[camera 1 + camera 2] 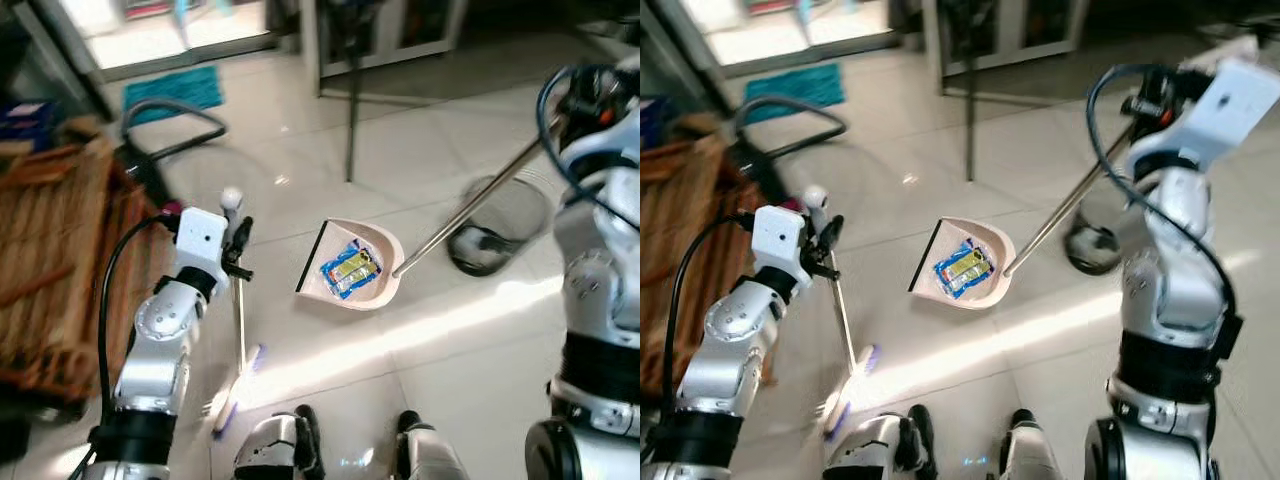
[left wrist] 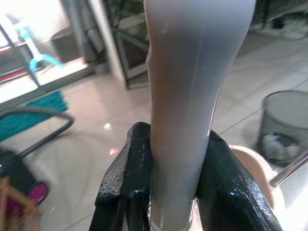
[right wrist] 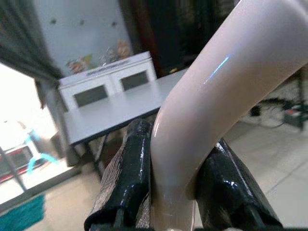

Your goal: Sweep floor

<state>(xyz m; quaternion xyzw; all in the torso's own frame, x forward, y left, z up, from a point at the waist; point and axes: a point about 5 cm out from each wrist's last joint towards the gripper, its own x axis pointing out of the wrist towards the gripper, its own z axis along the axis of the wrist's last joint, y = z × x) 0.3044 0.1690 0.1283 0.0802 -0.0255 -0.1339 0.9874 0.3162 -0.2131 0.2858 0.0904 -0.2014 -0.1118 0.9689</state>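
Note:
A beige dustpan point(image 1: 375, 290) hangs just above the tiled floor before me, with a blue and yellow wrapper point(image 1: 350, 266) inside it. Its long metal handle point(image 1: 470, 208) rises toward my right gripper point(image 3: 175, 185), which is shut on the beige grip point(image 3: 216, 91) at its top. My left gripper point(image 2: 173, 178) is shut on the pale broom handle point(image 2: 192, 86). The broom point(image 1: 238, 330) stands nearly upright left of the dustpan, its blurred bristle head point(image 1: 232, 395) on the floor by my feet.
A black mesh bin point(image 1: 498, 225) with some trash stands just right of the dustpan. A wooden slatted piece point(image 1: 55, 250) stands at the left. A teal mat point(image 1: 175, 92) and a dark hose point(image 1: 175, 125) lie farther back, near a table leg point(image 1: 352, 120).

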